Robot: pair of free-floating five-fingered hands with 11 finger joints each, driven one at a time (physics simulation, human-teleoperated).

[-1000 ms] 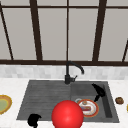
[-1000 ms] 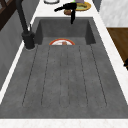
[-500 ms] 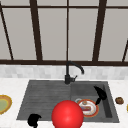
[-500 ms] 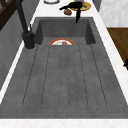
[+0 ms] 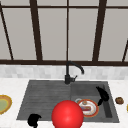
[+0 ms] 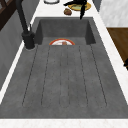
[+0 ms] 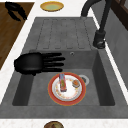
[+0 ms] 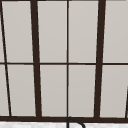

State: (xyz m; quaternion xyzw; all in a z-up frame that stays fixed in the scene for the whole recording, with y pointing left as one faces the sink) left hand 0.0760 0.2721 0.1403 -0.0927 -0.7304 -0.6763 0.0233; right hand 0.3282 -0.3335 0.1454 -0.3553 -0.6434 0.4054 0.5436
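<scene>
Over the sink basin, one right hand hovered flat, fingers straight and spread a little wide, holding nothing. It sat above the basin's front wall, fingertips pointing toward the back, apart from the plate below. From the front it showed as a dark shape just right of the plate.

One plate, red-rimmed with a pale centre, lay on the basin floor. Two items rested on it: one small packet lying flat and one small round brownish piece. One drain sat just beside the plate's rim.

One left hand hung at the front edge of the desk, near the drainboard's left corner, fingers curled, holding nothing. The right side camera caught it far off over the wood floor.

One black faucet stood at the back, between drainboard and basin. One red ball blocked the front camera's lower middle; I could not tell where it rested.

On the desk: one yellow-rimmed green dish left of the sink, one small brown round thing right of it. One window behind, dark frames.
</scene>
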